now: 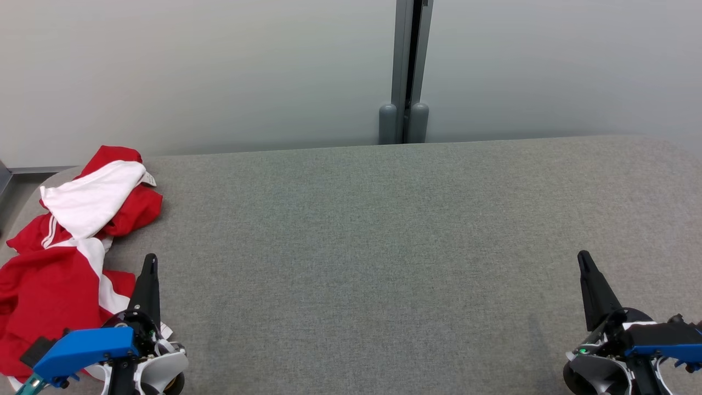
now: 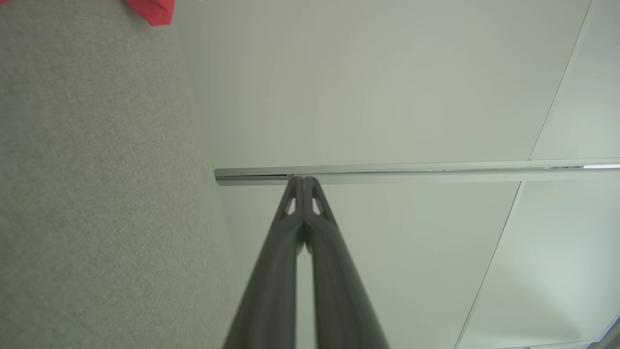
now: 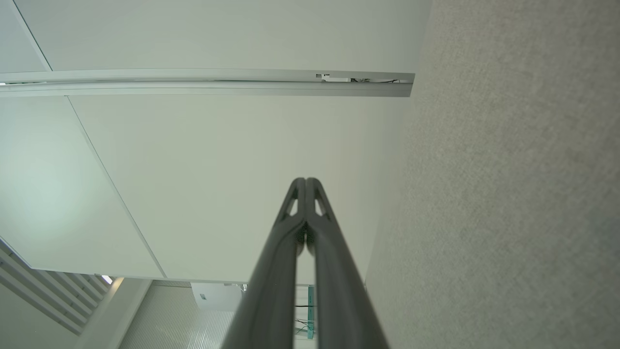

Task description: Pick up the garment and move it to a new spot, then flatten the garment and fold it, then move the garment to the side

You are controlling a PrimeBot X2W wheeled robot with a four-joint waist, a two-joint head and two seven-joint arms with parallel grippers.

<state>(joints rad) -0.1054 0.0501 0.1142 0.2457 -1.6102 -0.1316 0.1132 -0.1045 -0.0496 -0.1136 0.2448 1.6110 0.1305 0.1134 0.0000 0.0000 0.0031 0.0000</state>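
Observation:
A crumpled red and white garment lies in a heap at the left end of the grey fabric-covered table. A red corner of the garment shows at the top of the left wrist view. My left gripper is shut at the lower left, its tips just right of the heap, holding nothing. Its fingers are pressed together in the left wrist view. My right gripper is shut at the lower right, far from the garment, with its tips touching and nothing between them.
A pale wall with a grey vertical post stands behind the table's far edge. The table's left end rounds off beside the garment, with a metal rail beyond it.

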